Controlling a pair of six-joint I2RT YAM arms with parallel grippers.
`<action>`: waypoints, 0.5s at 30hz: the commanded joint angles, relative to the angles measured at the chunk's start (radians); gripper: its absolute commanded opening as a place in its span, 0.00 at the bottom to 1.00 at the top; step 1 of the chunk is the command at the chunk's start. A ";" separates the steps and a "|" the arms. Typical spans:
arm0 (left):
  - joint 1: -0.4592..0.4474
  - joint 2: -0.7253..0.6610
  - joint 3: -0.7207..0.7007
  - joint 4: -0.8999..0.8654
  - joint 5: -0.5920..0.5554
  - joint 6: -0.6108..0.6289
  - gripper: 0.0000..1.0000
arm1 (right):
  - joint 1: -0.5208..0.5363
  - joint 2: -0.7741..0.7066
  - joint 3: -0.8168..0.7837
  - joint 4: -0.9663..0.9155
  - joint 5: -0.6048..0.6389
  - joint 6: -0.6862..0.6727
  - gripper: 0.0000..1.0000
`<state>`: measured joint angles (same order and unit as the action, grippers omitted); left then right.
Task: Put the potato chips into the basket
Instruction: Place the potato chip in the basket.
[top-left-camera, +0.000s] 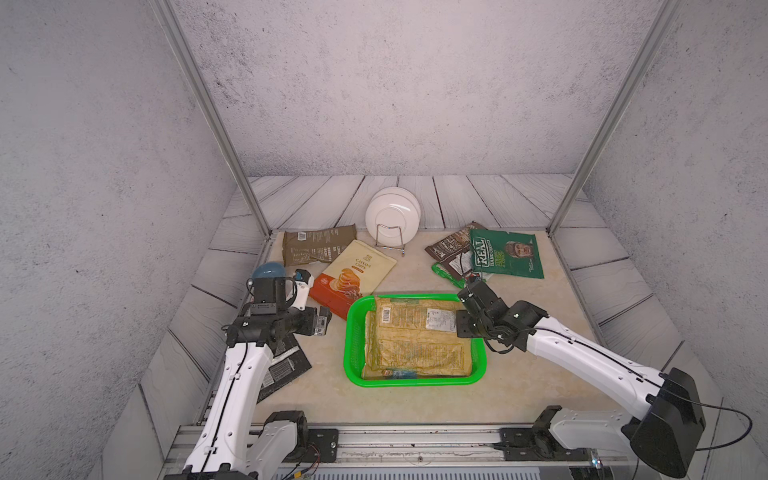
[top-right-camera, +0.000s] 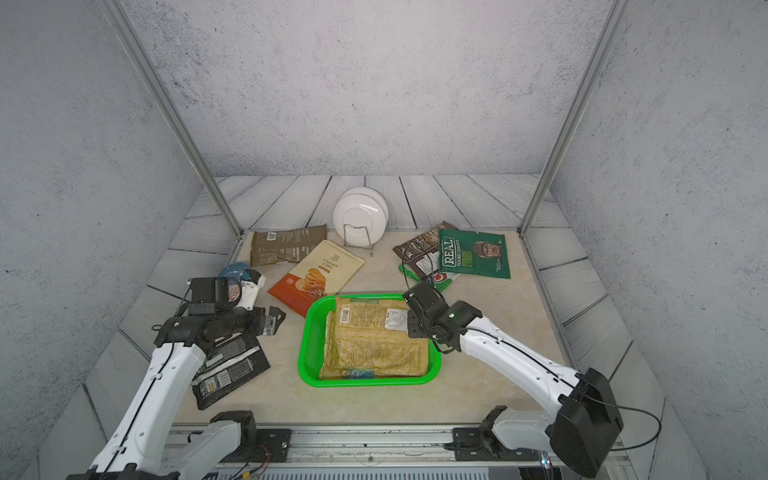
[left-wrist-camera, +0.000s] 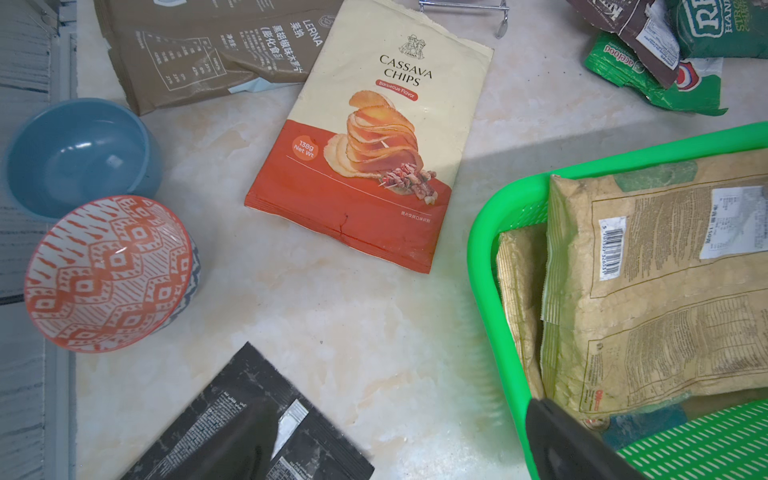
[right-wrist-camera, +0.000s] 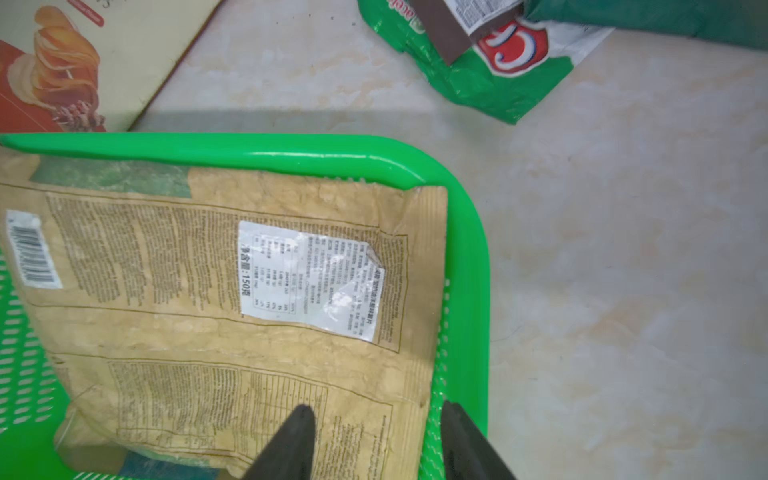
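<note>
**Tan bag down in the basket, right jaws parted**

Tan crinkly bag (top-left-camera: 415, 336) lies flat in the green basket (top-left-camera: 353, 332), on top of a second tan bag (left-wrist-camera: 519, 291). Right gripper (right-wrist-camera: 378, 409) hangs over the basket's far right corner with its jaws parted. One finger is over the bag, the other over the rim, gripping nothing. Left gripper (top-left-camera: 322, 322) is spread wide and empty, beside the basket.

I judge this a drop-off step ending. On the table: cassava bag (top-left-camera: 357, 270), olive bag (top-left-camera: 316, 245), black bag (top-left-camera: 282, 365), green-and-brown pile (top-left-camera: 507, 253).

Next I need the right arm lifted clear of the rim, then a pinch on a loose bag edge.
</note>
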<state>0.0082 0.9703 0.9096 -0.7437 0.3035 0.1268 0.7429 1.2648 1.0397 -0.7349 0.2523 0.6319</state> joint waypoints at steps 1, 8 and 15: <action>-0.008 -0.002 -0.006 0.005 0.014 0.002 1.00 | 0.001 0.010 0.094 -0.099 0.070 -0.042 0.55; -0.008 0.000 -0.006 0.004 0.013 0.001 1.00 | 0.028 0.036 0.161 -0.032 -0.083 -0.040 0.59; -0.008 0.001 -0.005 0.006 0.006 0.002 1.00 | 0.173 0.269 0.246 0.067 -0.177 0.009 0.62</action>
<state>0.0078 0.9703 0.9096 -0.7437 0.3035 0.1268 0.8696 1.4479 1.2430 -0.7010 0.1314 0.6197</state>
